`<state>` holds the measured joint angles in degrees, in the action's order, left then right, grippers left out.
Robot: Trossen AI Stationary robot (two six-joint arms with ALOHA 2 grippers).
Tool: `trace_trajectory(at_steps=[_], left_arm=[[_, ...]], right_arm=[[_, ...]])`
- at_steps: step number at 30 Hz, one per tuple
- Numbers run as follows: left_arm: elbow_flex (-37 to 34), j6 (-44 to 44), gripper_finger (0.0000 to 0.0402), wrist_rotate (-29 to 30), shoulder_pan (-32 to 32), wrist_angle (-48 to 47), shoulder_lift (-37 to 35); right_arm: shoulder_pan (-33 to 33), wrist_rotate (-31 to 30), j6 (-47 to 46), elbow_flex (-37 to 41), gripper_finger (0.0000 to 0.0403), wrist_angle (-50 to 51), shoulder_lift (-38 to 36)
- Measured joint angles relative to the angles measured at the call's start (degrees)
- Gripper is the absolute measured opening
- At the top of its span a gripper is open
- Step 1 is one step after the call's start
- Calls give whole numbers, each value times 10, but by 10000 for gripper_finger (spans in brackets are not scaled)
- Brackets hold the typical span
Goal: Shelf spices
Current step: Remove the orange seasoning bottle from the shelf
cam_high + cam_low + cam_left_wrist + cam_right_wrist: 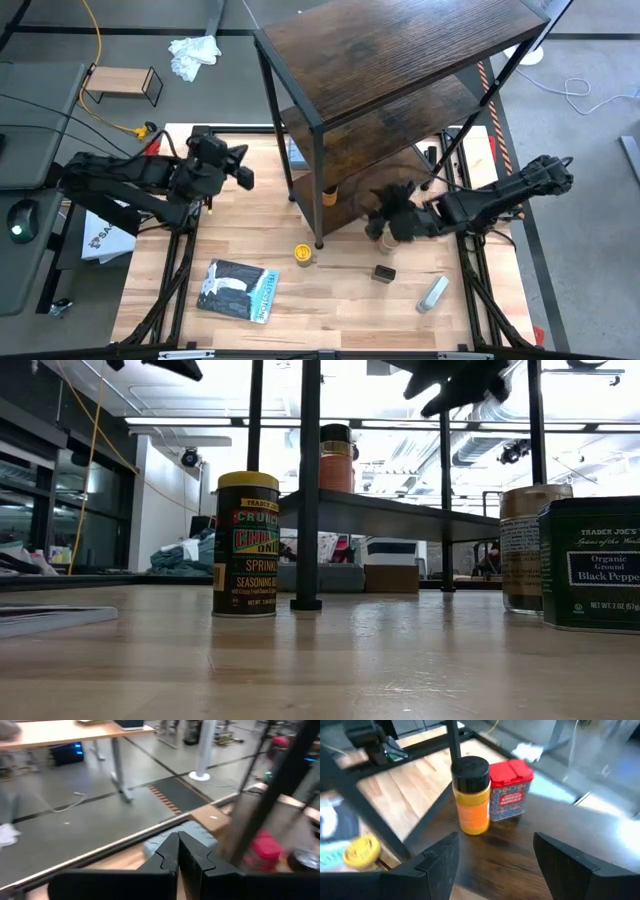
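A wooden table point(330, 300) seen from above carries a large shelf point(400, 60) of dark wood-grain boards on a thin black frame, filling the area from the table's centre toward 1 o'clock. The right gripper point(392, 222) reaches in under the shelf's upper board at about 3 o'clock from the table's centre; its two fingers point(437, 857) stand apart with nothing between them. In the right wrist view, just ahead of those fingers, an orange-filled jar with a black lid point(471, 795) and a red spice container point(510, 790) stand upright on the lower shelf board, touching side by side. A tan-lidded jar point(530, 548) stands on the table near the right gripper, seen in the low view beside a small black pepper tin point(590, 565). A yellow-lidded jar point(302, 254) stands upright on the table just in front of a shelf leg, at about 6 o'clock from the table's centre. A grey-white tube point(432, 293) lies at about 5 o'clock, and a flat blue-grey packet point(238, 290) lies at about 7 o'clock. The left gripper point(240, 172) hangs above the table's edge at about 10 o'clock, its fingers point(167, 855) pressed together and holding nothing.
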<state>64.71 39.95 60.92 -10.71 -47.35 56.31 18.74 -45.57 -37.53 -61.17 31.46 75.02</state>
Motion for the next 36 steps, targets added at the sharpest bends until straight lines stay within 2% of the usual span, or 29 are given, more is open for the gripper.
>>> trace_trajectory(at_steps=[4,8,13,17,21,29,36], left_arm=[[0,25,0,19,-35,0,12],[0,36,0,21,-54,-3,26],[0,59,0,13,-66,-11,38],[0,65,0,8,-70,-13,44],[0,72,0,6,-70,-13,46],[0,78,0,9,-70,-13,46],[0,80,0,9,-70,-13,45]], right_arm=[[-62,92,5,36,248,-113,1],[-104,155,86,50,248,-220,1],[-131,185,147,51,248,-240,7],[-139,234,179,51,248,-249,27],[-139,234,233,51,248,-289,59],[-145,189,287,51,248,-340,93],[-156,215,308,51,248,-400,122]])
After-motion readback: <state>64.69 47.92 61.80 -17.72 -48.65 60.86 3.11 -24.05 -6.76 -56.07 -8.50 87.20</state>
